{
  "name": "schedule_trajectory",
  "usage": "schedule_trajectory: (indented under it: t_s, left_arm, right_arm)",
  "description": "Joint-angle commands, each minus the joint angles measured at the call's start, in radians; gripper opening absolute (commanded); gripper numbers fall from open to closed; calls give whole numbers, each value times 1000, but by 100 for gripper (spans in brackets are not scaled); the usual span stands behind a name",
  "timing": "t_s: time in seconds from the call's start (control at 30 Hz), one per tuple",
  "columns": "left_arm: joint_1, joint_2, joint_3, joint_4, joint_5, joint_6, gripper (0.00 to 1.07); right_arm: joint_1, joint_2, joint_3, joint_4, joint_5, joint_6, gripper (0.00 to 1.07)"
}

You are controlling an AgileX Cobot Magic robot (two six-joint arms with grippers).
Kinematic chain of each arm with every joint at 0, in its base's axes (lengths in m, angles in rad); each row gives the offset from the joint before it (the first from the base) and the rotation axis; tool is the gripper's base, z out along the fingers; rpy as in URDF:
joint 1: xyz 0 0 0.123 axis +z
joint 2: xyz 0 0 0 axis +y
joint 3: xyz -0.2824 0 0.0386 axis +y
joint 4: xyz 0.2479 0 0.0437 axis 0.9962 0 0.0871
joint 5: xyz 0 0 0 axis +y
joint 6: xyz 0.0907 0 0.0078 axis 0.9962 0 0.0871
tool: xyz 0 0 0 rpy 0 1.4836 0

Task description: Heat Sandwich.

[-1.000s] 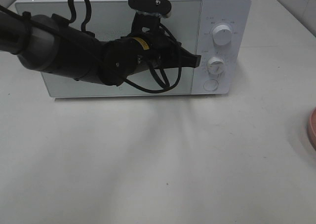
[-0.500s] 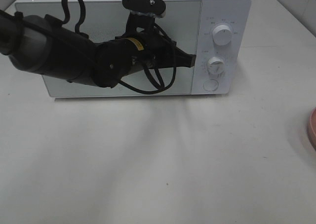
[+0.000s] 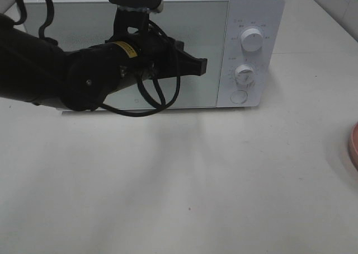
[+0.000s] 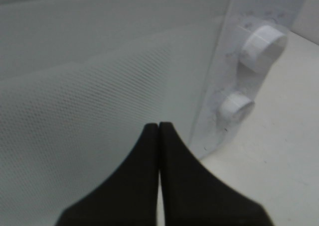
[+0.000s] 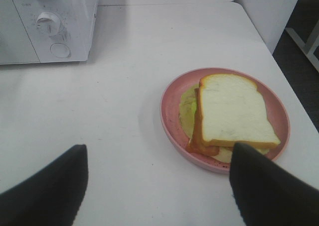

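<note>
Withdrawn leftward from the dials (image 3: 248, 75), my closed left claw (image 3: 202, 66) faces the shut microwave (image 3: 184, 41); drawing further left comes next, while my open right claw (image 5: 157, 178) hovers above the table beside the plate.

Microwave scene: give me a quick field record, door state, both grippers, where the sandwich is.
microwave: white microwave at the back of the table, door shut
controls: two knobs, upper and lower, round button below
left gripper: shut, empty, in front of the door near its edge by the controls, not visibly touching
right gripper: open, empty, above the table near the plate
sandwich: lying on the pink plate, outside the microwave
plate: on the table, to the right of the microwave
</note>
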Motion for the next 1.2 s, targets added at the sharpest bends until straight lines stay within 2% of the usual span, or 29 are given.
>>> schedule_trajectory:
  t_s: [0.03, 0.17, 0.27, 0.3, 0.33, 0.37, 0.4, 0.47, 0.53, 0.6, 0.63, 0.77, 0.83, 0.93, 1.0, 1.07, 1.1, 1.17, 1.2]
  left_arm:
    - [-18, -51, 29, -4, 49, -7, 0]
    - [-26, -102, 68, -4, 145, -9, 1]
    - [-25, -166, 81, -5, 362, -14, 41]
    - [-25, -194, 81, -5, 458, -14, 75]
    - [-25, -194, 81, -5, 458, -14, 75]
    - [-25, -208, 81, -3, 505, -14, 93]
    - [-25, -222, 81, -3, 550, -11, 102]
    - [-25, -259, 81, 16, 676, -10, 98]
    - [-25, -274, 81, 29, 725, -10, 98]
    - [-25, -312, 81, 89, 856, -11, 98]
    - [-25, -312, 81, 89, 856, -11, 98]
    - [-1, -378, 81, 104, 1077, -20, 98]
    - [13, -389, 81, 105, 1108, -31, 98]
    - [117, -434, 81, 105, 1242, -53, 98]
    - [141, -446, 81, 105, 1268, -53, 98]
    - [227, -500, 81, 107, 1325, -53, 98]
    - [227, -500, 81, 107, 1325, -53, 98]
    - [285, -538, 81, 119, 1356, -53, 98]
    - [364, -580, 81, 132, 1394, -54, 98]
  right_arm:
    - [-5, -29, 0, -3, -1, -5, 75]
    - [-5, -29, 0, -3, -1, -5, 75]
    - [-5, -29, 0, -3, -1, -5, 75]
    - [-5, -29, 0, -3, -1, -5, 75]
    - [-5, -29, 0, -3, -1, -5, 75]
    - [-5, -29, 0, -3, -1, -5, 75]
    - [-5, -29, 0, -3, -1, -5, 75]
    - [-5, -29, 0, -3, -1, -5, 75]
    - [-5, -29, 0, -3, -1, -5, 75]
    - [-5, -29, 0, -3, -1, -5, 75]
    - [-5, -29, 0, -3, -1, -5, 75]
    - [-5, -29, 0, -3, -1, -5, 75]
    - [-5, -29, 0, -3, -1, -5, 75]
    - [-5, -29, 0, -3, -1, -5, 75]
    - [-5, -29, 0, -3, -1, -5, 75]
    - [-5, -29, 0, -3, -1, -5, 75]
    - [-5, -29, 0, -3, -1, -5, 75]
    - [-5, -29, 0, -3, -1, -5, 75]
    - [-5, -29, 0, -3, -1, -5, 75]
